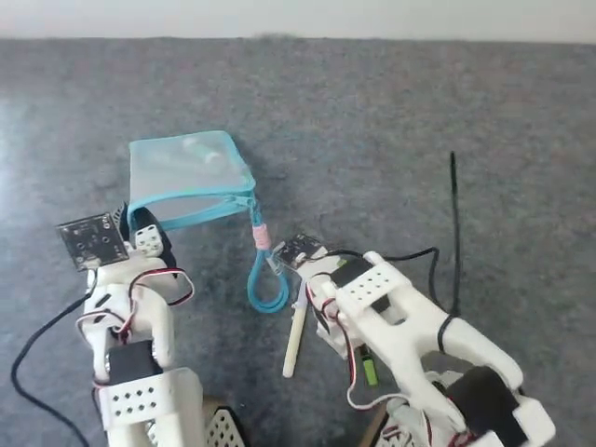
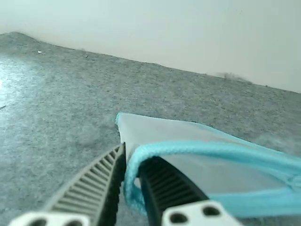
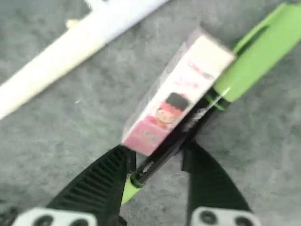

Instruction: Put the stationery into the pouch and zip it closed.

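Observation:
A translucent pouch [image 1: 191,172] with teal trim lies left of the table's middle, its zipper edge [image 1: 200,209] facing the arms. My left gripper [image 2: 131,186] is shut on the pouch's teal rim [image 2: 197,150] at the near left corner [image 1: 140,231]. My right gripper [image 3: 157,153] stands open, one finger on each side of a green and black pen [image 3: 256,52]. An eraser [image 3: 178,99] in a clear wrapper with a pink label lies against that pen. A white pen [image 3: 89,33] [image 1: 296,335] lies just beyond, and it shows beside the right arm.
A teal strap loop [image 1: 266,284] with a pink zipper pull [image 1: 262,233] trails from the pouch's right corner toward the right arm [image 1: 391,307]. A thin black rod or cable [image 1: 454,233] lies at the right. Grey carpet-like surface [image 1: 372,112] stretches behind.

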Controlling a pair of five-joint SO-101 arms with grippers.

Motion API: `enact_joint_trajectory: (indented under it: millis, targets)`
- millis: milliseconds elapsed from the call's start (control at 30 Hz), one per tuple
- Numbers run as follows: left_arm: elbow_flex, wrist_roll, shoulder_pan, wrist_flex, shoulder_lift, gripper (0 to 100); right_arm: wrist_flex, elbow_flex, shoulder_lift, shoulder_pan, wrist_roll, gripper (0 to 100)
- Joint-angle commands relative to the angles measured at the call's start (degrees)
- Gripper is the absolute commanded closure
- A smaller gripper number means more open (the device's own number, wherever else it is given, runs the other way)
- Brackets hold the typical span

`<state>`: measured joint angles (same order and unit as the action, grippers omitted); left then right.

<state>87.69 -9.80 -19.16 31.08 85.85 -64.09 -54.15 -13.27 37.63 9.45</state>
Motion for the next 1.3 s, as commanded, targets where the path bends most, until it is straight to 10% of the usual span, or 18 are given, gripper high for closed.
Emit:
enact_joint_trajectory:
  millis: [0, 600, 933, 1267]
  targets:
    - [-2.77, -0.79, 0.79, -0.18, 0.35, 99, 2.07, 0.18, 1.8, -4.62, -0.7, 92.2]
    - [-1.1, -0.62, 6.33, -0.26, 0.44, 99, -21.05, 36.92, -8.13, -16.66, 10.81, 99.1]
    - [-1.01, -0.53, 6.33, -0.18, 0.44, 99, -3.47, 39.56, 16.84, -20.7, 8.26, 98.2]
    - [-1.01, -0.53, 6.59, -0.18, 0.62, 99, 11.91, 19.87, 5.32, -20.35, 8.35, 82.7]
